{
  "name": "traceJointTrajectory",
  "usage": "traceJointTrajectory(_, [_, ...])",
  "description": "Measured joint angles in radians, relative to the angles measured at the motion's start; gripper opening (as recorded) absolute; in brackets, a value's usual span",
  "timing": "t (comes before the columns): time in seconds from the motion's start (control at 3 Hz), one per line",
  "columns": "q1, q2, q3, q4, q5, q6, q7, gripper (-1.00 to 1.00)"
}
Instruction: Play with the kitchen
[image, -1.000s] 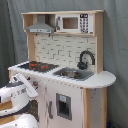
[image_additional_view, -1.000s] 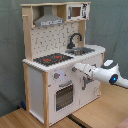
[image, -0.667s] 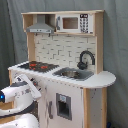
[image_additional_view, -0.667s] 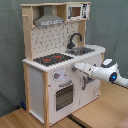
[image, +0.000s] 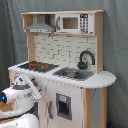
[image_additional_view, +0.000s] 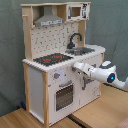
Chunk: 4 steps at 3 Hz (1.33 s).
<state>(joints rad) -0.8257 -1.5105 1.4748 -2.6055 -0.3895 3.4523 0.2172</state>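
The kitchen (image: 65, 50) is a white and light-wood toy, seen in both exterior views, with a black-red stovetop (image: 36, 65), a black faucet (image: 86, 59) over the sink (image: 72, 74), a grey hood (image: 40, 27) and a microwave (image: 72, 22) on top. In the second exterior view the kitchen (image_additional_view: 50, 37) shows its knobs (image_additional_view: 56, 76) and windowed oven door (image_additional_view: 64, 95). My gripper (image_additional_view: 76, 66) reaches in from the second exterior view's right, just under the counter edge and right of the knobs. In the first exterior view my gripper (image: 35, 92) sits low at the left, against the front panel.
A grey curtain (image: 115, 50) hangs behind the kitchen. The toy stands on a wooden surface (image_additional_view: 100, 112). My white arm (image_additional_view: 107, 74) fills the space right of the oven in the second exterior view. Another cabinet door with a dark window (image: 62, 105) faces the first exterior view.
The arm has moved closer to the kitchen's front, with the gripper sliding a little toward the knobs. The kitchen itself has not changed.
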Motion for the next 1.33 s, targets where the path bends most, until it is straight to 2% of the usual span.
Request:
traceJointTrajectory(0.33, [0.000,-0.004,0.026,0.001,0.097,-0.001,0.000,1.00])
traceJointTrajectory(0.67, [0.000,-0.005,0.026,0.003,0.116,-0.001,0.000,1.00])
traceJointTrajectory(1.0, [0.000,-0.005,0.026,0.003,0.117,-0.001,0.000,-1.00])
traceJointTrajectory(1.33, [0.001,-0.011,0.029,0.009,0.168,-0.003,-0.073,-1.00])
